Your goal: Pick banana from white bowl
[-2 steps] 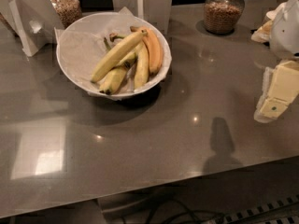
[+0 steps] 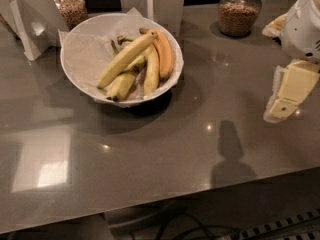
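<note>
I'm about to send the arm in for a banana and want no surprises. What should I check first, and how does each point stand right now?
1. Target present: ok. Several bananas lie in the white bowl.
2. Easy pick: ok. The top banana lies diagonally across the others, with nothing covering it.
3. Gripper start position: ok. It hangs over the counter at the right edge, well clear of the bowl.
4. Path to the bowl: ok. Only bare counter lies between them.
5. Nearby jar: ok. It stands farther back, off the direct line.
6. Paper lining: cannot tell whether it would lift with a banana.
</note>
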